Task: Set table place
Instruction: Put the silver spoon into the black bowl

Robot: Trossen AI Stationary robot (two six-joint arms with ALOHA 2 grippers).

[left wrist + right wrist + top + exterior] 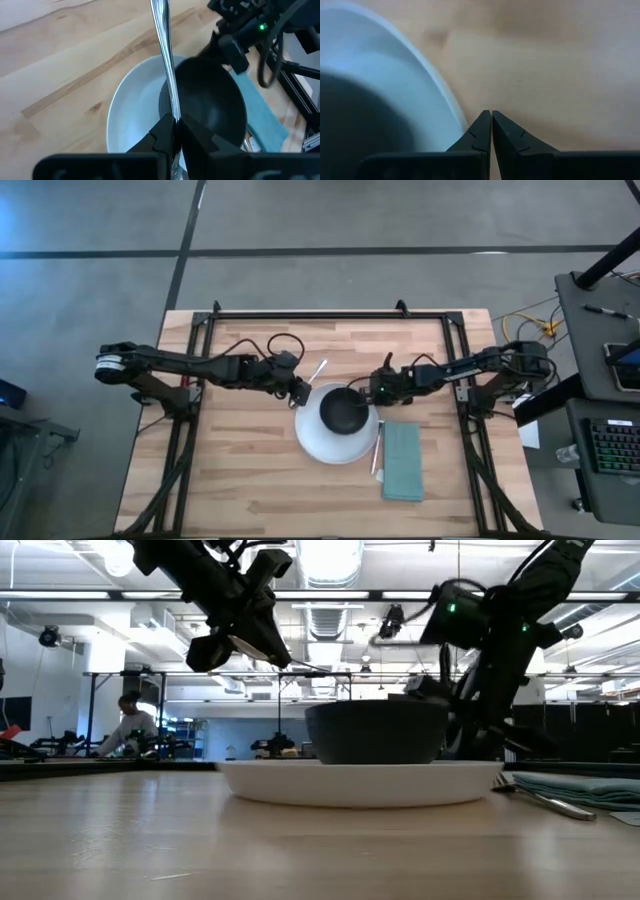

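A round white plate [315, 445] lies on the light-wood table [240, 470], with a black bowl [345, 412] standing in it. A folded teal napkin [403, 462] lies to the plate's right, and a silver utensil [377, 452] lies between them. My left gripper [300, 393] is raised above the plate's far left rim, shut on a second silver utensil [318, 370]. My right gripper [372, 392] is shut and empty, beside the plate's far right rim [435, 85], over bare wood. My left gripper pinches the slim handle [172, 112] of the silver utensil between its two fingers. The long handle runs straight out ahead of the fingers, along them, toward the table's far side. It is lifted clear above the plate [130, 110] and bowl [210, 100]. The part behind the fingers is hidden.
Black frame rails [190, 410] and the arm bases stand along the table's left and right sides. Bare wood lies to the plate's left and near side. A desk with a keyboard [612, 445] stands to the right. A person [130, 725] sits in the room behind.
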